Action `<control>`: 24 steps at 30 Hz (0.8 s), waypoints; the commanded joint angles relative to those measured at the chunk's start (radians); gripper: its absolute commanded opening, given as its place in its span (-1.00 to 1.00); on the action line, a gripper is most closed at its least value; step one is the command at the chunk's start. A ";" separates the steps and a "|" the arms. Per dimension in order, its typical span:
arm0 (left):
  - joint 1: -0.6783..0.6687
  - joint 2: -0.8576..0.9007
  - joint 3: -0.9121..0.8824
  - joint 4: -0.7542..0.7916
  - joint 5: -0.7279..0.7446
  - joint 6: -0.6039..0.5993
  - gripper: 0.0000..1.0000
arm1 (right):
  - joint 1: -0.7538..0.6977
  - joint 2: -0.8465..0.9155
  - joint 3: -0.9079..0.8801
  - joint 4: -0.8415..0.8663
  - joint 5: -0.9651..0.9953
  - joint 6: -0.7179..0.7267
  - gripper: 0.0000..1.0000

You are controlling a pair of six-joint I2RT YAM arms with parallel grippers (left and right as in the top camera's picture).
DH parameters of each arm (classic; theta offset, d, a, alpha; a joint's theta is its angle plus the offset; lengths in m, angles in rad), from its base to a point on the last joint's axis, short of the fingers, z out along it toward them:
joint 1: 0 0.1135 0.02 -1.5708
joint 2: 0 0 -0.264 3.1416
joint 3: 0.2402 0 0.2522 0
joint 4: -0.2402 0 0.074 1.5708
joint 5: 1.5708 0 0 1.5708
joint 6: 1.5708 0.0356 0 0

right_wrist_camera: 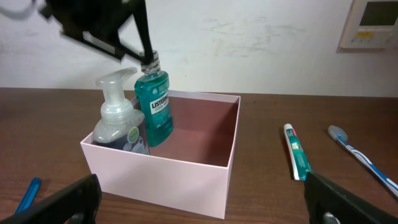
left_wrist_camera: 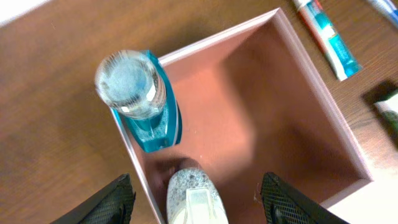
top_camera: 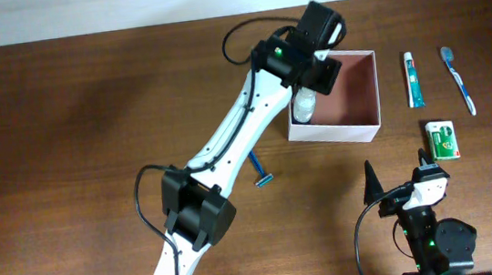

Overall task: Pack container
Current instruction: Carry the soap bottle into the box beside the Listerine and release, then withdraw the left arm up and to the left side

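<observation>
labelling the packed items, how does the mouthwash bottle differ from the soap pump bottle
The mouthwash bottle is teal with a round cap; the soap pump bottle is pale with a spouted pump head. The mouthwash bottle reaches higher than the soap pump bottle. Both stand upright inside the container.

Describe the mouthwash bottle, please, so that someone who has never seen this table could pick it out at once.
On the wooden table stands a square white box with a pink-brown inside. Two bottles stand upright along its left wall. The mouthwash is the one farther from the robot: teal, with a plain round cap, unlike the pale pump bottle in front of it.
</observation>
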 commanded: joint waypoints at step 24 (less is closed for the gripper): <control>0.409 -0.011 0.490 -0.597 -0.187 -0.031 0.99 | 0.009 -0.008 -0.006 -0.004 0.005 0.001 0.97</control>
